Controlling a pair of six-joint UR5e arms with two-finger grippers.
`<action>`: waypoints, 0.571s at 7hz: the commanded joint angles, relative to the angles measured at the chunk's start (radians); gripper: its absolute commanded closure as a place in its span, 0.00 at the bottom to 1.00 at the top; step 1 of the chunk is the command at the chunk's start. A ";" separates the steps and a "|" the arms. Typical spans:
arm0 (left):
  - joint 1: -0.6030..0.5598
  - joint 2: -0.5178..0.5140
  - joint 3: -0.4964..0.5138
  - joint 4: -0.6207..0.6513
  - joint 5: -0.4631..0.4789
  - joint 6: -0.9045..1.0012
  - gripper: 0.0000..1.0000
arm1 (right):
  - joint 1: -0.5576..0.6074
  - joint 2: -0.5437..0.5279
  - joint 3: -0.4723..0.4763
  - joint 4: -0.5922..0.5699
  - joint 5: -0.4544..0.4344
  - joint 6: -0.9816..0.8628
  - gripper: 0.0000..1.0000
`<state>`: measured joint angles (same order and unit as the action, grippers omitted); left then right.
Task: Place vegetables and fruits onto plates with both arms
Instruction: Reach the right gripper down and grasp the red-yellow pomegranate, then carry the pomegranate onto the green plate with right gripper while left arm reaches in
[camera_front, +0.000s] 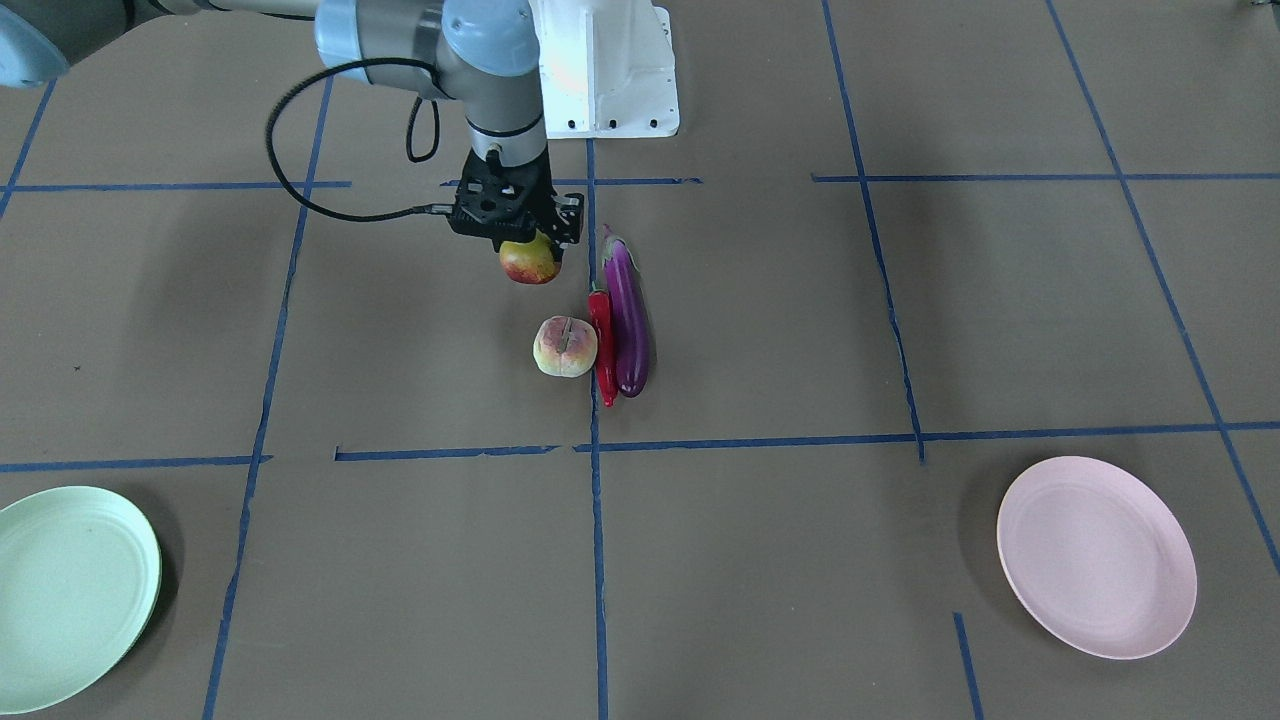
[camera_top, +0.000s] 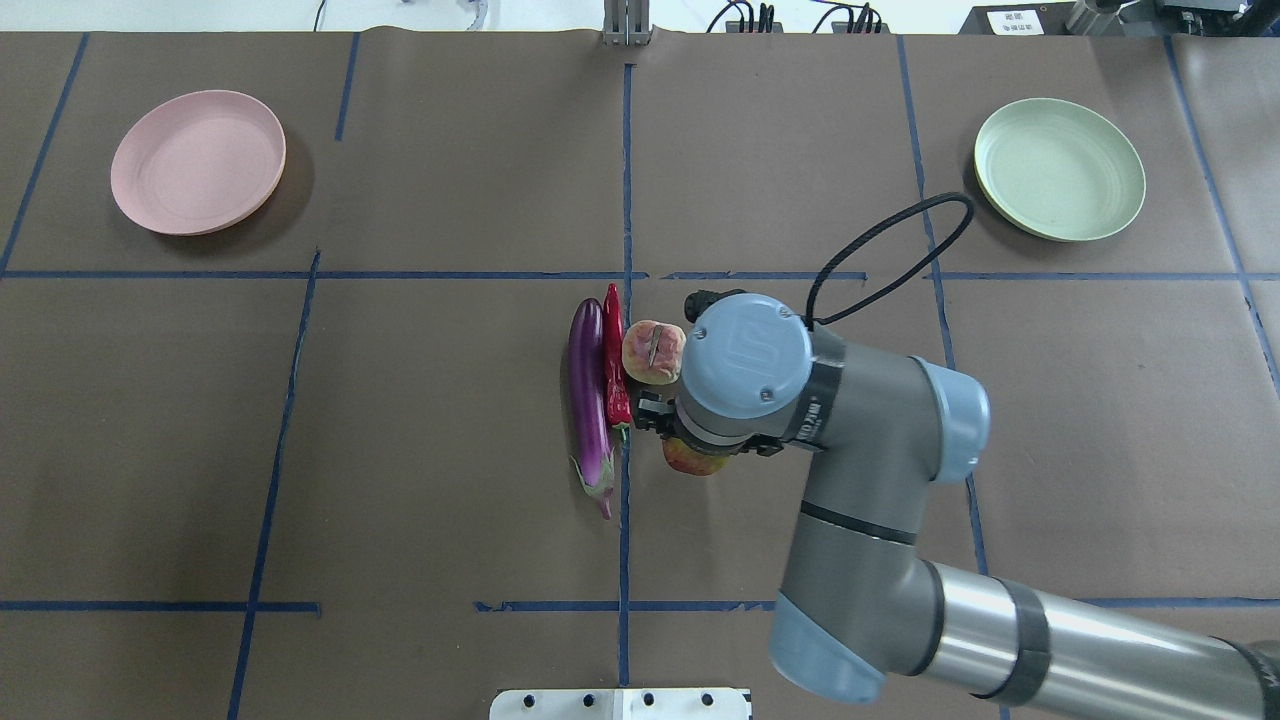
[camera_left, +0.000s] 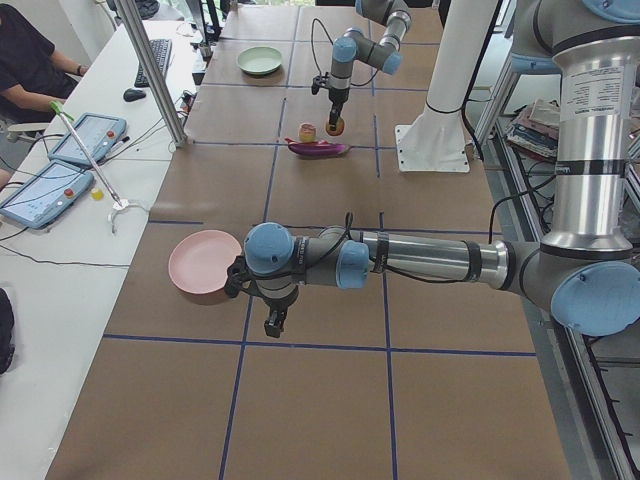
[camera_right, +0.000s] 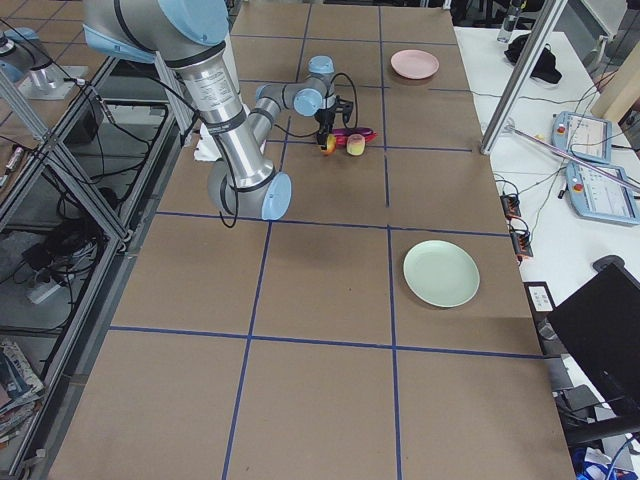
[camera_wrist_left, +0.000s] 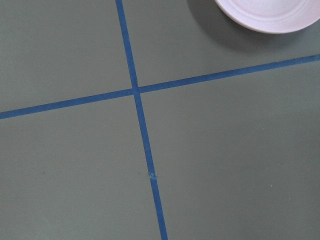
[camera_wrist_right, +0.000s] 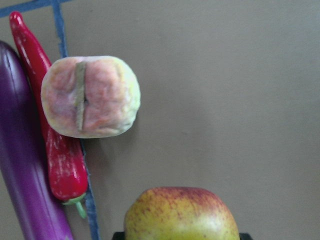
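The yellow-green and red fruit (camera_front: 530, 262) sits between the fingers of the right gripper (camera_front: 527, 240), which is closed on its upper half and points straight down. Whether the fruit has cleared the table (camera_front: 800, 560) is hard to judge. Just beside it, on the side away from the robot's base, lie the other 3 items in a tight row: the pink-cream grooved fruit (camera_front: 565, 347), the red chili pepper (camera_front: 603, 345) against it, and the purple eggplant (camera_front: 628, 320) alongside the chili. The chili lies along a blue tape line (camera_front: 597, 560).

Both plates lie well apart from this cluster, at the table's far edge: the pale green plate (camera_front: 70, 595) on the robot's right, the pale pink plate (camera_front: 1097, 557) on its left. Neither holds anything.

The left gripper (camera_left: 272, 325) hangs pointing down near the pink plate; it is fully open.
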<state>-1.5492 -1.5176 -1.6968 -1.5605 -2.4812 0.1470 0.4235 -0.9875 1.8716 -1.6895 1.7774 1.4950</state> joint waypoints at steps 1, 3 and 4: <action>0.020 -0.001 -0.001 -0.015 -0.062 -0.009 0.00 | 0.052 -0.094 0.141 -0.064 0.008 -0.033 1.00; 0.084 -0.009 -0.001 -0.149 -0.070 -0.217 0.00 | 0.212 -0.141 0.132 -0.073 0.068 -0.247 1.00; 0.163 -0.009 -0.003 -0.281 -0.070 -0.395 0.00 | 0.322 -0.146 0.071 -0.072 0.097 -0.421 1.00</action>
<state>-1.4626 -1.5253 -1.6991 -1.7020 -2.5490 -0.0633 0.6175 -1.1160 1.9920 -1.7598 1.8380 1.2641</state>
